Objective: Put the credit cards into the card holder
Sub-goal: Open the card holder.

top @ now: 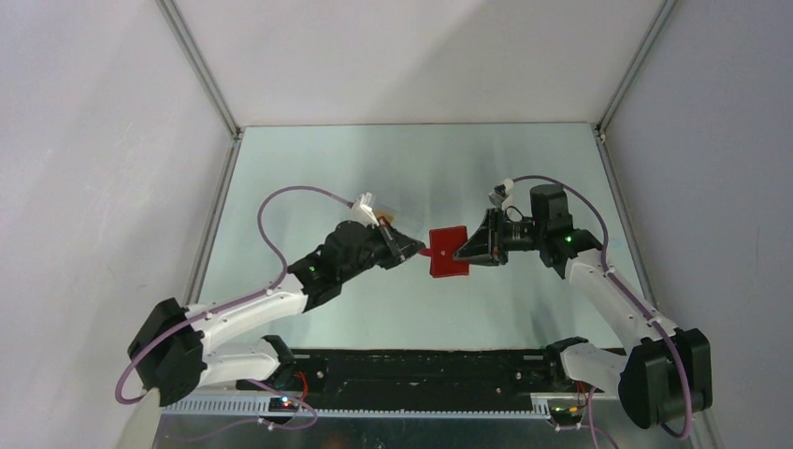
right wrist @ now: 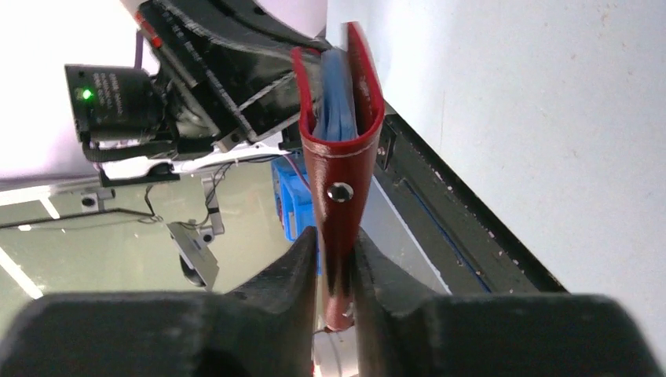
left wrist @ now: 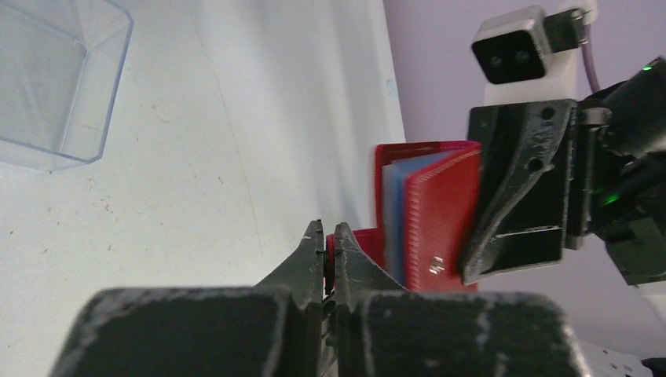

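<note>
Contact on the card holder (top: 448, 251) came from both sides: the red wallet sat near the middle of the overhead frame, pinched between the two arms over the pale surface (top: 374, 168). It did not touch that surface. The left end effector (top: 411, 251) reached in from the left. In its own wrist view its jaws stood almost together, clamped on the small red closing tab (left wrist: 363, 245) that stuck out from the wallet at the lower centre of that frame. The right end effector (top: 460, 253) came in from the right. Its wrist view showed narrow jaws gripping one red edge of the wallet low in the frame, just below a round metal snap stud (right wrist: 339, 191). The wallet stood slightly spread, its two red covers apart and the blue-grey inner leaves showing between them, with the open side toward the top of the right wrist frame. A clear plastic box (left wrist: 47, 78) sat at the upper left of the left wrist view, well apart from the wallet. Whether any card lay between the leaves could not be told.
</note>
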You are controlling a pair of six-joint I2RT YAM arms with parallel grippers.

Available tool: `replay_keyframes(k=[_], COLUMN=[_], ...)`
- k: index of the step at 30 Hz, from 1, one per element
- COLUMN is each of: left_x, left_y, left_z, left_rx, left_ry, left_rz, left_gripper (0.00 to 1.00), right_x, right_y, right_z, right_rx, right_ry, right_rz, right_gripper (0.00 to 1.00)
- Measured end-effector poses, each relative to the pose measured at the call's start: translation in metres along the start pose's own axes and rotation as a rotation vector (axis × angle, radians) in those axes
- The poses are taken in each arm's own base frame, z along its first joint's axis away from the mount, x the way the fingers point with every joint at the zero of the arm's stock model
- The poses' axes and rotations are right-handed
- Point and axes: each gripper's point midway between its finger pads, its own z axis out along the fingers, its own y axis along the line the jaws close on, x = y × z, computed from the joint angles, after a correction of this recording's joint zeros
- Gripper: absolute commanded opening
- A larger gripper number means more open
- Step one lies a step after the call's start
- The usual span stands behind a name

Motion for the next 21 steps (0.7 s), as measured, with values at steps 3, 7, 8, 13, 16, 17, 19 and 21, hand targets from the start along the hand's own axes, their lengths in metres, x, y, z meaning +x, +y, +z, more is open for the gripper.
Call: replay_keyframes(k=[3, 7, 8, 13, 16, 17, 19, 21], left_x=[-0.008, -0.019, -0.021, -0.026, -0.028, -0.029, -0.032, -0.032], left_y=[-0.007, -0.015, -0.017, -0.008, -0.011, -0.014, -0.023, -0.029], left_z=[-0.006, -0.019, -0.022, -0.031, -0.033, -0.034, -0.036, -0.037], left_rx=[0.018, 0.033, 0.035, -0.042, -0.074, -0.073, -0.06, -0.052], left_ry=[-0.03, -0.077, -0.086, -0.085, -0.069, -0.066, -0.064, -0.06], left_rz=[0.002, 0.018, 0.025, 0.099, 0.148, 0.157, 0.175, 0.186], left_gripper=[0.0, 0.0, 0.0, 0.0, 0.0, 0.0, 0.0, 0.0], right_x=[0.0, -0.002, -0.003, -0.004, -0.004, -0.005, -0.005, -0.006], right_y=[-0.004, -0.014, -0.016, -0.025, -0.028, -0.029, -0.032, -0.034], right_z=[0.0, 0.001, 0.001, 0.001, 0.001, 0.001, 0.002, 0.003], right_rx=[0.02, 0.063, 0.072, 0.114, 0.126, 0.129, 0.134, 0.138], right_ry=[-0.006, -0.025, -0.031, -0.048, -0.05, -0.051, -0.047, -0.043], right_rz=[0.001, 0.002, 0.001, 0.006, 0.005, 0.006, 0.011, 0.014], right_gripper=[0.69, 0.91, 0.95, 0.99, 0.99, 0.99, 0.99, 0.99])
